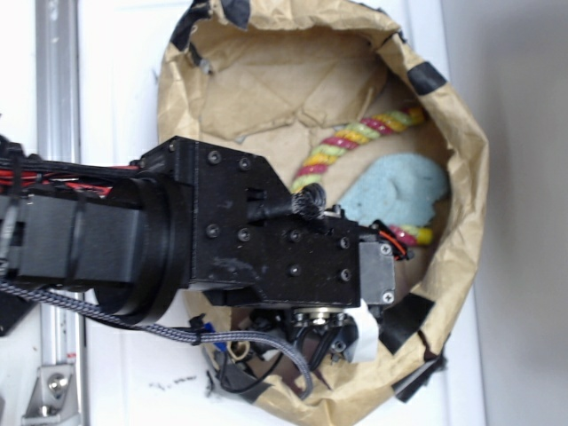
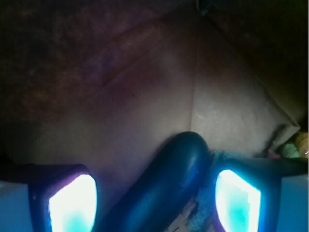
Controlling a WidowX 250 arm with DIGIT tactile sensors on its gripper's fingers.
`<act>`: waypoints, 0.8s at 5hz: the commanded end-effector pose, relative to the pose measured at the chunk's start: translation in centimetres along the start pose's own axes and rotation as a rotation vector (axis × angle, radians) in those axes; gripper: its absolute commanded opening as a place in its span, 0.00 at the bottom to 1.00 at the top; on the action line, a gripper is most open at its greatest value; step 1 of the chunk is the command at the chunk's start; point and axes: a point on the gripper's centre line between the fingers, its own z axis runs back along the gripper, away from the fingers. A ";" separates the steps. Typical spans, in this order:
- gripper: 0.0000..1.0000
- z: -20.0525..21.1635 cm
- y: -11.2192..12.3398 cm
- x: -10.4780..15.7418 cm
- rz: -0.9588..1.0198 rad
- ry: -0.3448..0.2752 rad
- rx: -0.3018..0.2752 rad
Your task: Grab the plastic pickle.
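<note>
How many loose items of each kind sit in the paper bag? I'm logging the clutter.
Pickle: 1
Rope: 1
Cloth: 1
Total: 3

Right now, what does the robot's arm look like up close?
The arm is chunky and black, made of boxy plastic blocks held by small dark screws. Red and black wires run along it on the left, and a grey braided cable loops underneath. A little red wire peeks out near the wrist. The gripper has two dark fingers with pads that look glowing white-blue in the wrist view.
</note>
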 end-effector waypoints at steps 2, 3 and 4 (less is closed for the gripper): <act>1.00 0.5 -2.0 1.0 0.466 0.085 -0.027; 1.00 0.9 -1.3 -0.1 0.710 0.120 0.082; 1.00 0.8 -0.5 -1.1 0.954 0.085 0.147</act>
